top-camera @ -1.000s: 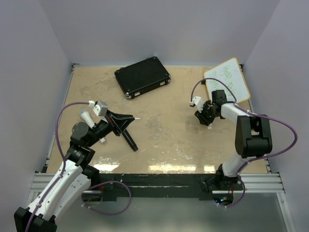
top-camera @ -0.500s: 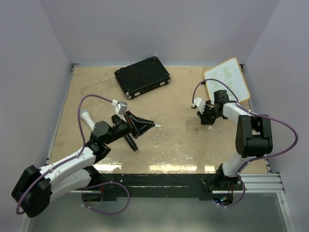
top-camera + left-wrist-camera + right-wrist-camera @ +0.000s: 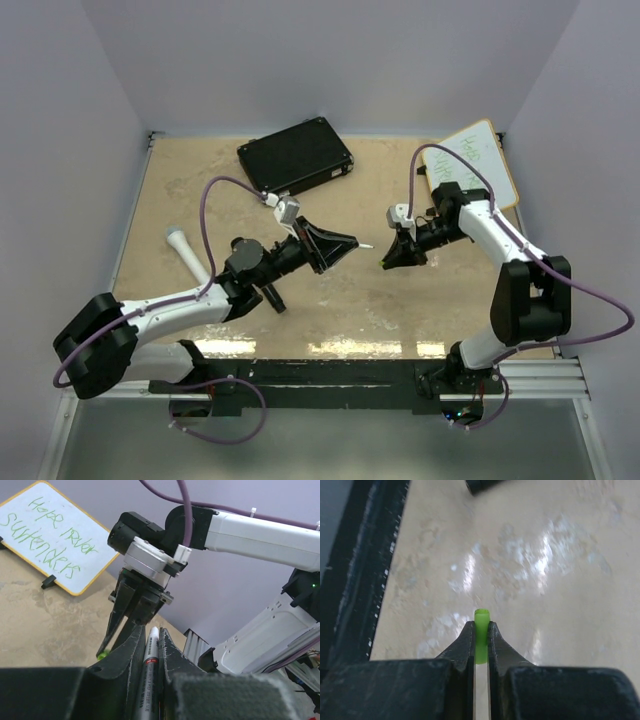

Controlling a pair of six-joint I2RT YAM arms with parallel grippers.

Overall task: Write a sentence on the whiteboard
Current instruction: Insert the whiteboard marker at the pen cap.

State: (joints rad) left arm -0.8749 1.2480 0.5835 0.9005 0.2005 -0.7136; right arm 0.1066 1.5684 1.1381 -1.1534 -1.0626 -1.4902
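Left claw (image 3: 345, 243): clamped almost fully shut on the marker (image 3: 151, 656). The barrel lies along the slot between my fingers with the tip sticking out front. Gripping it lengthwise like that keeps the nib on my axis, so I can aim by pointing the wrist.

Right claw (image 3: 392, 262): pinched closed on the green cap (image 3: 481, 618), with only its end poking past the fingertips. A short overhang means little wobble, and the cap mouth looks to face outward, towards the nib.

The two claws sit nose to nose above the table (image 3: 330, 300), near each other but not touching. The right tips hang slightly lower than the marker tip in the left wrist view, so they're not lined up yet.

The whiteboard (image 3: 470, 165) is behind my right claw in the far corner, well apart from both claws. It seems to be propped on small black feet. The sentence (image 3: 50, 535) is already on it in green, two lines, reading roughly "Hope never surrenders".

My read: writing is done and this is the recap step. Next I need to bring the cap in line with the nib, then push straight in. The risk is an off-axis push skidding the nib past the cap or twisting the cap in my pinch.

The black case (image 3: 295, 158) is out beyond my left claw, not involved.
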